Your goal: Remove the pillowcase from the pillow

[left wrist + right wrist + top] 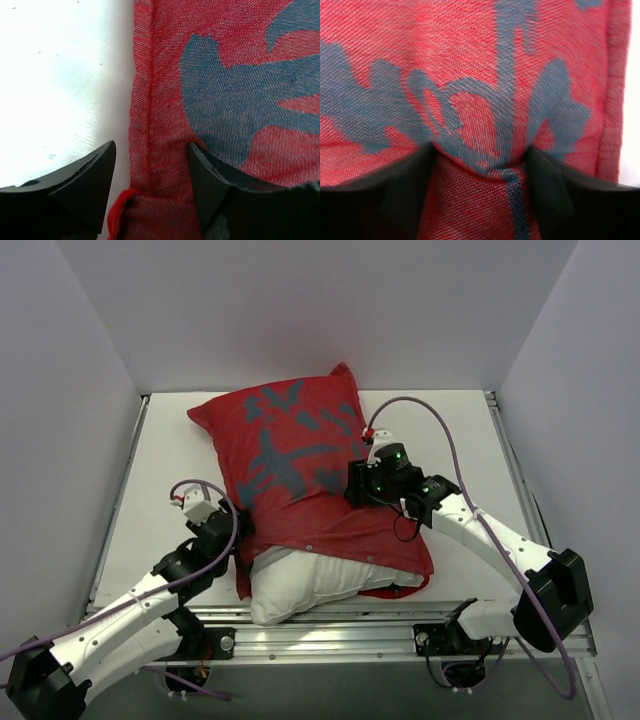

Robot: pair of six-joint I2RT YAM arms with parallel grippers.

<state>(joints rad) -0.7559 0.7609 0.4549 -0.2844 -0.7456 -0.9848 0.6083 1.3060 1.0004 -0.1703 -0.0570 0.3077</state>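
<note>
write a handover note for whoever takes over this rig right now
Left gripper: open, straddling the left seam of the pillowcase, holding nothing.
Right gripper: open, pressed on its right side, a fold bunched between its jaws.
Pillow: near end bare, poking out of the case's open end; rest inside.
Left to do: regrip, probably slide the case off toward the far side.

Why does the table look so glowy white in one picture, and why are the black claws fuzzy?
Left wrist view: the table is washed out, too bright. Right wrist view: the near fingers are out of focus, while the pillowcase weave looks sharp.
</note>
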